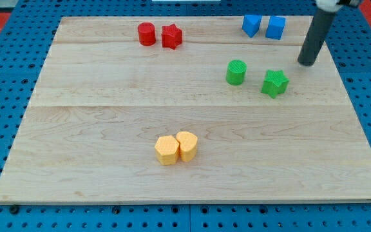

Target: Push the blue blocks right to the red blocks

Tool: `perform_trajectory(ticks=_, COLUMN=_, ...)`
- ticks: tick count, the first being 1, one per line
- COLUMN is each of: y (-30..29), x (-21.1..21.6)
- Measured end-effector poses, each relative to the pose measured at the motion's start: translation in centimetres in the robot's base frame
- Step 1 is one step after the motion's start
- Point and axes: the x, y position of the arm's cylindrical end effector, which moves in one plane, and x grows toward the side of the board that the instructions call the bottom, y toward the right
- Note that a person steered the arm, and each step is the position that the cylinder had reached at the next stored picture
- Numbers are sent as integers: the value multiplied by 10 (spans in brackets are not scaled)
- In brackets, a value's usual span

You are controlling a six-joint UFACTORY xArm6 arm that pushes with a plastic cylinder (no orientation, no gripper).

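Two blue blocks sit side by side at the view's top right: a slanted blue block (pixel 251 25) and a blue cube (pixel 275 27). Two red blocks sit at the top centre-left: a red cylinder (pixel 147 33) and a red star (pixel 171 37), touching or nearly so. My tip (pixel 306 63) rests on the board below and to the right of the blue cube, apart from it, and right of the green star. The rod rises from it toward the view's top right.
A green cylinder (pixel 236 72) and a green star (pixel 274 83) lie below the blue blocks. Two yellow blocks (pixel 176 148) sit together at bottom centre. The wooden board (pixel 108 116) lies on a blue pegboard.
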Motion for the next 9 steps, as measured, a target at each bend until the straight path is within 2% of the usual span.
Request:
perform_trajectory(ticks=1, y=11, x=-78)
perform_trajectory(ticks=2, y=-8, x=-116)
perform_trajectory(ticks=3, y=-95, x=-111)
perform_trajectory(ticks=4, y=-140, x=-80)
perform_trajectory(ticks=6, y=-182, x=-73)
perform_trajectory(ticks=7, y=-147, x=-73)
perform_trajectory(ticks=8, y=-45, x=-97)
perform_trajectory(ticks=9, y=26, x=-100)
